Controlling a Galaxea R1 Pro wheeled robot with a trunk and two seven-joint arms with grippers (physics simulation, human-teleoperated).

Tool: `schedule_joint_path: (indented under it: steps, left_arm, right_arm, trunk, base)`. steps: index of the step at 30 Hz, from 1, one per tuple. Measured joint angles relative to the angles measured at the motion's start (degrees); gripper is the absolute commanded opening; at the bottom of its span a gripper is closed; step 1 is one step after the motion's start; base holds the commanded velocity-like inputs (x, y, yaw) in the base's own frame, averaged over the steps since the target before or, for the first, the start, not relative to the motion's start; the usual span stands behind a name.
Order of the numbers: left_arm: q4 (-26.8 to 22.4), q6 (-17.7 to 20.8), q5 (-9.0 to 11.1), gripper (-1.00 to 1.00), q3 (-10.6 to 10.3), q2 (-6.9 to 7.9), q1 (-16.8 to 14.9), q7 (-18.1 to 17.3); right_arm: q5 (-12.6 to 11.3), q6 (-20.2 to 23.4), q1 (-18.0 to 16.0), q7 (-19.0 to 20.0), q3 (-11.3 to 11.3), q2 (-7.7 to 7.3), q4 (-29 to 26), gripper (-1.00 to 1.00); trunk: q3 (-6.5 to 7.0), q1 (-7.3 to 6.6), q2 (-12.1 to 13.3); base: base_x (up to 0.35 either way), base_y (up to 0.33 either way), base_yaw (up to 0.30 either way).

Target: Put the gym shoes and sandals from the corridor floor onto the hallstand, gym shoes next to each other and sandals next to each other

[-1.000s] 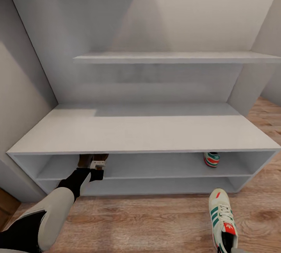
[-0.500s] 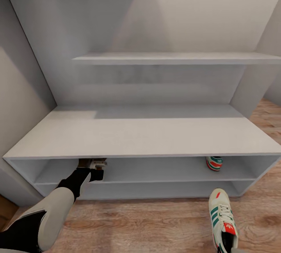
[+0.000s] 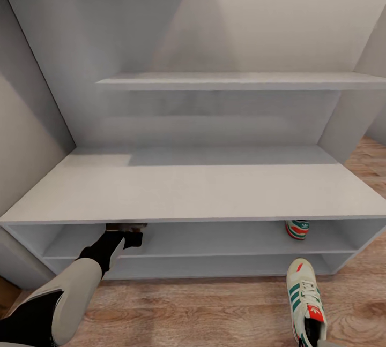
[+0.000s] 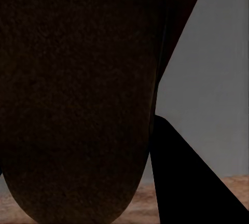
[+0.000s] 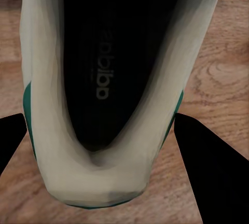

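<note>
The gym shoe [image 3: 304,298] in my right gripper [image 5: 101,182] lies lengthwise away from me, toe toward the hallstand [image 3: 193,191], above the wood floor [image 3: 203,309]; my fingers [image 5: 212,167] stand wide at both sides of its heel, contact I cannot tell; my left gripper [image 3: 126,227] holds a dark sandal [image 4: 78,94] under the bench top; another gym shoe [image 3: 297,228] rests on the upper shelf.
</note>
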Motion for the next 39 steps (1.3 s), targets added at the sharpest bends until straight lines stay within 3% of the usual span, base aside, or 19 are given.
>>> schedule_joint_path:
  steps: [12, 13, 26, 39]
  left_arm:
    - [0.0, 0.0, 0.0, -1.00, 0.1, 0.08, 0.1, 0.0]
    - [0.0, 0.0, -0.1, 1.00, 0.1, 0.08, 0.1, 0.0]
    - [-0.2, -0.1, -0.2, 1.00, 0.1, 0.14, 0.1, 0.0]
    - [-0.2, -0.3, -0.2, 1.00, 0.0, 0.11, 0.1, 0.0]
  right_arm:
    - [0.0, 0.0, 0.0, 0.0, 0.0, 0.00, 0.0, -1.00]
    - [0.0, 0.0, 0.0, 0.0, 0.0, 0.00, 0.0, -1.00]
    - [0.0, 0.0, 0.0, 0.0, 0.0, 0.01, 0.1, -1.00]
    - [0.0, 0.0, 0.0, 0.0, 0.0, 0.00, 0.1, -1.00]
  trunk:
    - [0.00, 0.00, 0.0]
    - [0.00, 0.00, 0.0]
    - [0.00, 0.01, 0.0]
    - [0.00, 0.03, 0.0]
  base:
    - [0.000, 0.000, 0.000]
    - [0.000, 0.000, 0.000]
    - [-0.016, 0.000, 0.000]
    - [-0.294, 0.000, 0.000]
